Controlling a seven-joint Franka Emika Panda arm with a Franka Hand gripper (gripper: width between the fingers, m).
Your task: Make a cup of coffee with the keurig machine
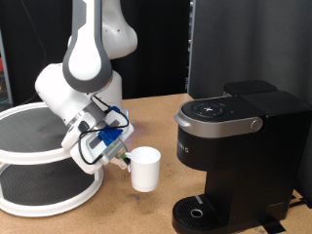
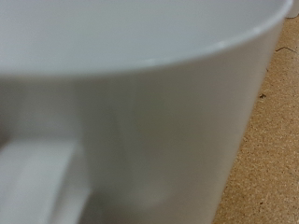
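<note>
Cup (image 1: 145,168): upright on the table (image 1: 156,117), off the exterior view's left of the keurig (image 1: 234,156), drip base vacant.
Pincer (image 1: 122,159): at the cup's handle (image 2: 37,182); grip state cannot be told.
Arm: bent low, wrist tipped sideways toward the cup.
Doing it well: grip the handle squarely, keep the cup level.

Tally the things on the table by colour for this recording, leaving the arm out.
White: 2, the cup by the gripper and the two-tier round stand.
Black: 1, the keurig machine.
Total: 3.
</note>
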